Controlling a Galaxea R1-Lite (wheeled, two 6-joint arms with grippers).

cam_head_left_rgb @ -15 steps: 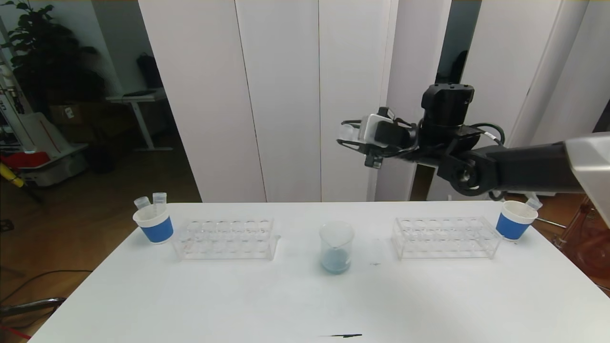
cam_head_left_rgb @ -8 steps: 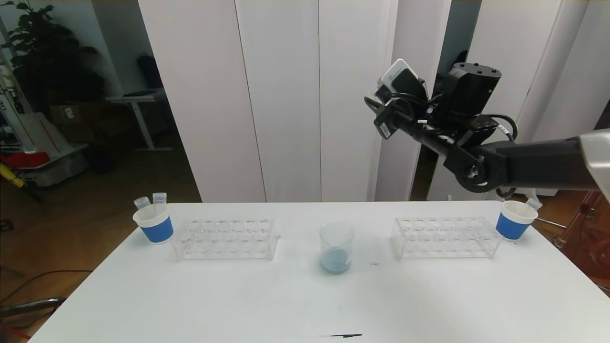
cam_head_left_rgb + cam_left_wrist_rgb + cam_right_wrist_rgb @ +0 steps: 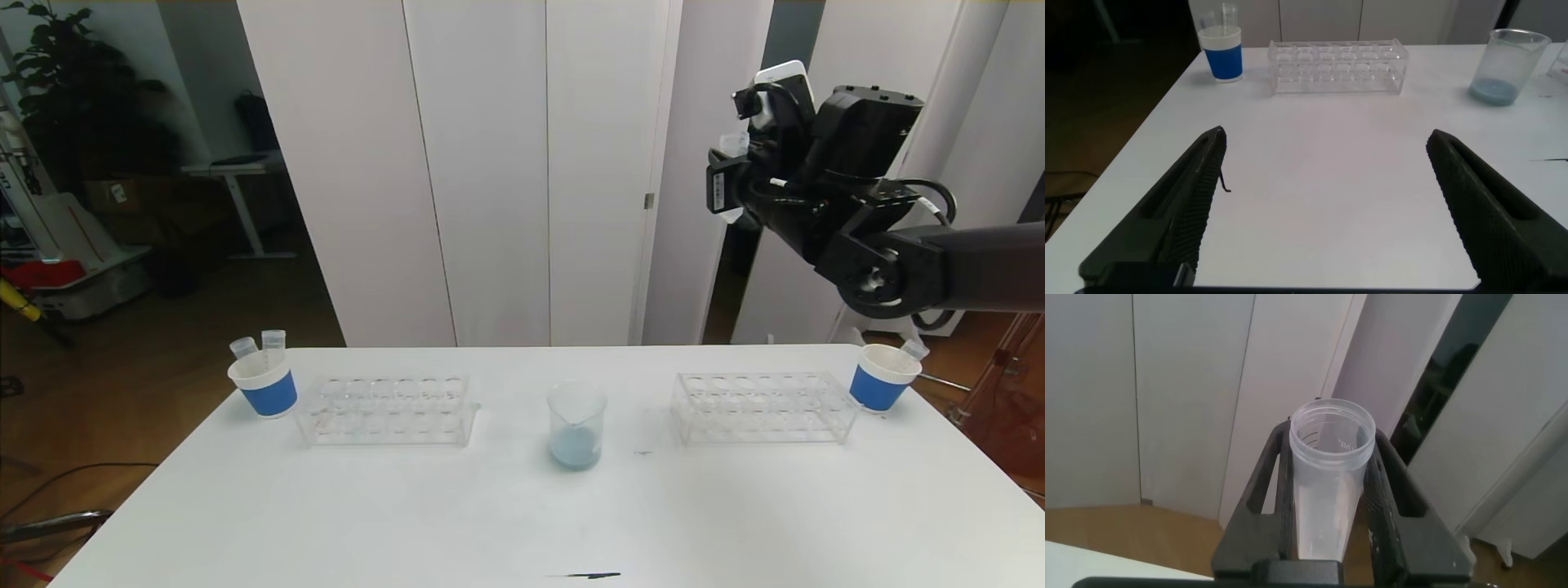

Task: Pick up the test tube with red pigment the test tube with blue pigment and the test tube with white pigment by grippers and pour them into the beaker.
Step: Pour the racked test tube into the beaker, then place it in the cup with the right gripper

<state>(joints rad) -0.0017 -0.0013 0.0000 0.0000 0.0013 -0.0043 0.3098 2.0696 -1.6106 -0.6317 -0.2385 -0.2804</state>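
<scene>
My right gripper [image 3: 1327,502] is raised high above the table [image 3: 522,506], up and to the right of the beaker [image 3: 576,425], in front of the white wall panels. Its dark fingers are clamped on a clear tube [image 3: 1329,486], which stands upright between them with its open mouth on top. The tube looks empty in the right wrist view; I cannot tell which pigment it carried. In the head view only a pale bit of the tube [image 3: 732,144] shows by my wrist.

The beaker stands on the table, midway between two clear racks. It holds a shallow layer of pale blue liquid. The left rack [image 3: 385,410] is just left of the beaker, the right rack [image 3: 764,407] just right of it. Both racks look empty.

Beyond the left rack, farther from the beaker, a blue-banded paper cup [image 3: 264,383] holds two clear tubes. Beyond the right rack, a second cup [image 3: 881,376] holds one tube.

My left gripper [image 3: 1327,204] hangs low over the near left part of the table, well apart from the beaker. Its jaws are spread wide and hold nothing.
</scene>
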